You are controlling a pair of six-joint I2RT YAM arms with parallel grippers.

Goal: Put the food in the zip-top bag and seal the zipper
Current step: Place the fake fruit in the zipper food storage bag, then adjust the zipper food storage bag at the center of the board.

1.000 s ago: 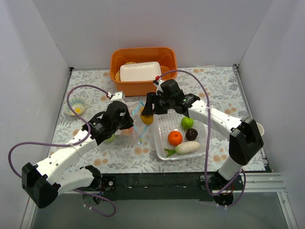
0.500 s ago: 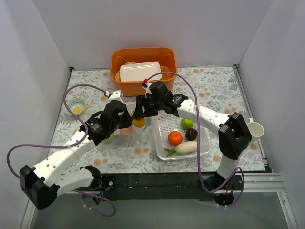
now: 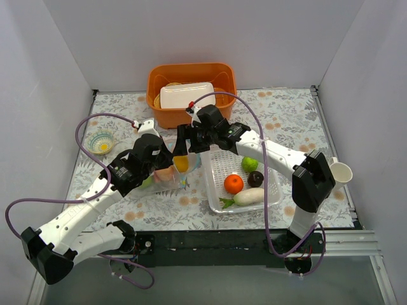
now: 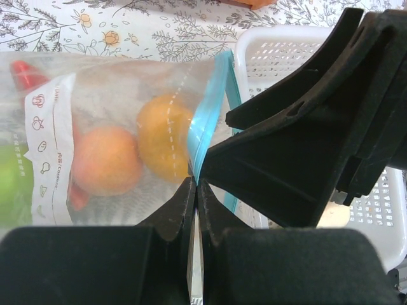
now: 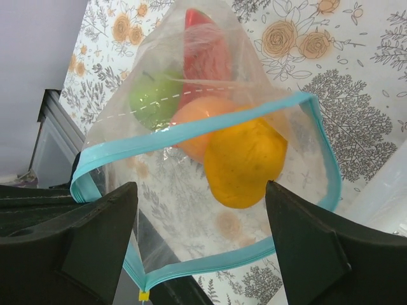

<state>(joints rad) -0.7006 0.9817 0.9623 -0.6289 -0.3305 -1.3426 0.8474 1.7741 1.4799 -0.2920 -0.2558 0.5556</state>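
The zip-top bag (image 5: pixel 191 76) fills the middle of my right wrist view. Its zipper (image 5: pixel 191 127) loops around the yellow mango (image 5: pixel 245 162), which sits just inside the mouth. My right fingers (image 5: pixel 95 248) stand wide apart at the lower corners, clear of the mango. My left fingers (image 4: pixel 178 213) are pressed together on the zipper edge, at the left.
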